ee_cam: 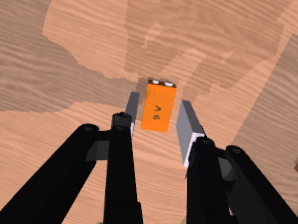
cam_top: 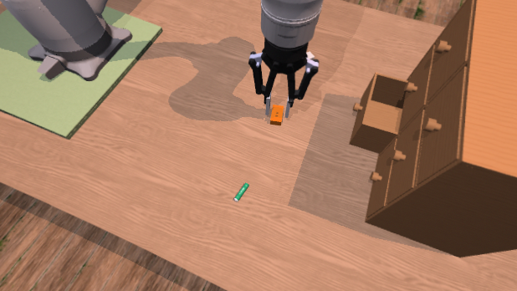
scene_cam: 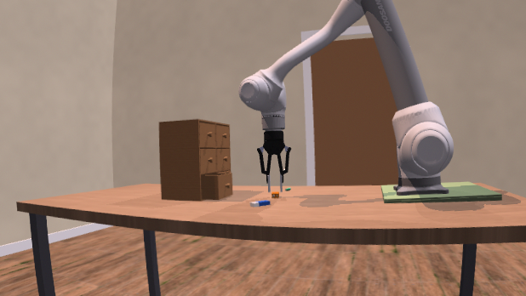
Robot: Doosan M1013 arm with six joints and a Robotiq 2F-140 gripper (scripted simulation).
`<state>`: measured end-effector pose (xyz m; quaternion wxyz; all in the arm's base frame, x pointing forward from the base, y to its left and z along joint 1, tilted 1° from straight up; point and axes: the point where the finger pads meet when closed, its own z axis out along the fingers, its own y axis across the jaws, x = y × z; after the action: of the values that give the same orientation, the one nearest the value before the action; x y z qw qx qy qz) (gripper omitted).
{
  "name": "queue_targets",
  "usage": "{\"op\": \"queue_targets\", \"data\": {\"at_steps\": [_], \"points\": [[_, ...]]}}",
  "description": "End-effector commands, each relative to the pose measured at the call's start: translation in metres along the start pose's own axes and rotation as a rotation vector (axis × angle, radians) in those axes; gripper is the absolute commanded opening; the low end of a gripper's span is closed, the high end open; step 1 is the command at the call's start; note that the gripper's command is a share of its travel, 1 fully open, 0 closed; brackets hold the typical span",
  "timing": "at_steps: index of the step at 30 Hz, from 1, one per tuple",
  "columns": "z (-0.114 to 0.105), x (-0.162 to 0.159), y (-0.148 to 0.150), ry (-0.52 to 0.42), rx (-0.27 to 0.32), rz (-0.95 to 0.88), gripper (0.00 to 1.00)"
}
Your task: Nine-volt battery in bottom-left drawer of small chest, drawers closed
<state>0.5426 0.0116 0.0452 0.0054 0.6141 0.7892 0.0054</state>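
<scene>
Hanging straight down from the white arm (scene_cam: 385,64), the gripper (cam_top: 278,107) points at the wooden table (cam_top: 138,201) with its fingers part-way open and nothing clamped between them. The orange nine-volt battery (cam_top: 277,114) lies flat on the table just beneath the fingertips; in the wrist view it sits in the gap between the two grey pads, with bare wood showing on either side of it, so neither pad touches it. From the side the tips stand just above the battery, close to the table but not on it. The small chest (cam_top: 481,125) stands to one side, well apart from the battery, with two columns of drawers. One bottom-row drawer (cam_top: 378,114) is pulled out, its open tray facing up, and the other drawers sit flush with the front. A green cylindrical cell (cam_top: 241,191) lies on the table well apart from the gripper, on the side nearer the table's edge. In the exterior view a blue-and-white item (scene_cam: 260,203) lies on the table near the battery. The arm's foot stands on a green base plate (cam_top: 50,113) at the far corner of the table.
</scene>
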Motion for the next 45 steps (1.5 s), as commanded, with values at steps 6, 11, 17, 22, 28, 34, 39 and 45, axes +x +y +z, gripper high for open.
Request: {"op": "queue_targets", "data": {"at_steps": [6, 11, 17, 22, 28, 34, 39, 45], "points": [[0.017, 0.0, 0.0, 0.0, 0.0, 0.0, 0.26], [0.02, 0.0, 0.0, 0.0, 0.0, 0.0, 0.26], [0.02, 0.0, 0.0, 0.0, 0.0, 0.0, 0.26], [0.02, 0.0, 0.0, 0.0, 0.0, 0.0, 0.26], [0.02, 0.0, 0.0, 0.0, 0.0, 0.0, 0.26], [0.02, 0.0, 0.0, 0.0, 0.0, 0.0, 0.14], [0.02, 0.0, 0.0, 0.0, 0.0, 0.0, 0.14], [0.02, 0.0, 0.0, 0.0, 0.0, 0.0, 0.14]]}}
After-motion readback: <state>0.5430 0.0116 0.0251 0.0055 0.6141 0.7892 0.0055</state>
